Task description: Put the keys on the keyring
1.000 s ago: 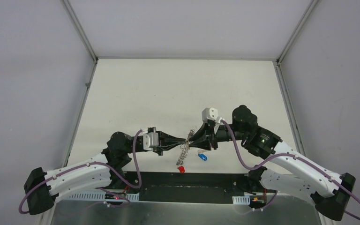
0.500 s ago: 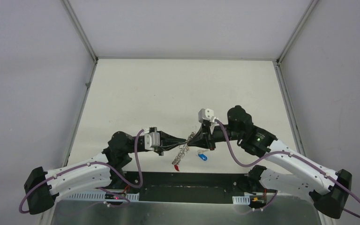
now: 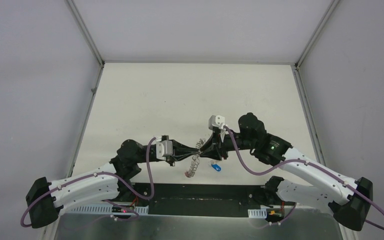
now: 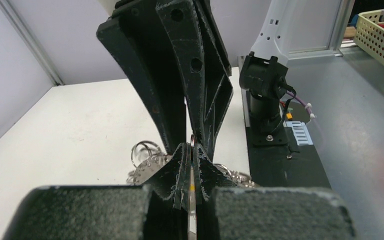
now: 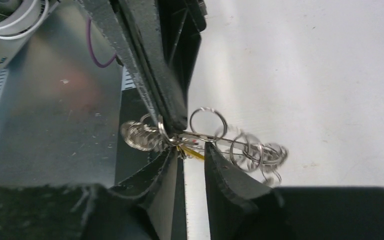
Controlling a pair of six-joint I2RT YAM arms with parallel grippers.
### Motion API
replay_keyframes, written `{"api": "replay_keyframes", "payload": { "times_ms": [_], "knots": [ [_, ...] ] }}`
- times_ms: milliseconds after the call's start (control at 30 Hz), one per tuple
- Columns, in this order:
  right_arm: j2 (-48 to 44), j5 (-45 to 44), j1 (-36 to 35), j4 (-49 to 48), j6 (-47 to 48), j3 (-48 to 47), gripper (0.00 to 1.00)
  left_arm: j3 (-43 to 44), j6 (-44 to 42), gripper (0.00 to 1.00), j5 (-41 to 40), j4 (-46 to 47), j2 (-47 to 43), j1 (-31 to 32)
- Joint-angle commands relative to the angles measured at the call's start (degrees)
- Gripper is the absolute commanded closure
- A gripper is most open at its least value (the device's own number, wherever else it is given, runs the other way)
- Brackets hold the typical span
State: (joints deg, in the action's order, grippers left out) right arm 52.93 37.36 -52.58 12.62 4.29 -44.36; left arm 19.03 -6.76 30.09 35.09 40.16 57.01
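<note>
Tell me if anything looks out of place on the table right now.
The blue-tagged key lies loose on the table, apart from the tangled bunch of rings pinched in the left gripper's jaws.

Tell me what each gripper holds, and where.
Left gripper pinches the keyring cluster by one thin ring's edge. Right gripper flanks it; grip cannot be told.

Place: robotics lab test cell.
Enclosure: plain white panels (image 3: pixel 30 75), aluminium frame posts (image 3: pixel 86 32).
Bench: white tabletop (image 3: pixel 180 95), cabled robot arms (image 3: pixel 80 186) bolted on.
</note>
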Motion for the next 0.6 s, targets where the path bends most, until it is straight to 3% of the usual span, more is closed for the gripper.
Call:
{"api": "replay_keyframes", "payload": {
  "times_ms": [0,167,233,567],
  "knots": [
    [-2.0,-3.7,-0.2,-0.3,0.6,-1.9,0.62,2.5,0.5,1.00,0.3,4.1,-1.5,0.7],
    [-7.4,-4.9,-0.2,0.8,1.5,-1.4,0.34,1.7,0.0,1.00,-1.9,0.9,-4.1,0.7],
    [-9.5,-6.2,-0.2,0.8,1.8,-1.4,0.27,1.8,-0.5,1.00,-2.5,-1.3,-5.3,0.7],
    [-11.6,-8.6,-0.2,0.5,1.4,-1.8,0.10,2.6,-0.3,1.00,-7.1,-10.3,-10.4,0.7]
  ]
}}
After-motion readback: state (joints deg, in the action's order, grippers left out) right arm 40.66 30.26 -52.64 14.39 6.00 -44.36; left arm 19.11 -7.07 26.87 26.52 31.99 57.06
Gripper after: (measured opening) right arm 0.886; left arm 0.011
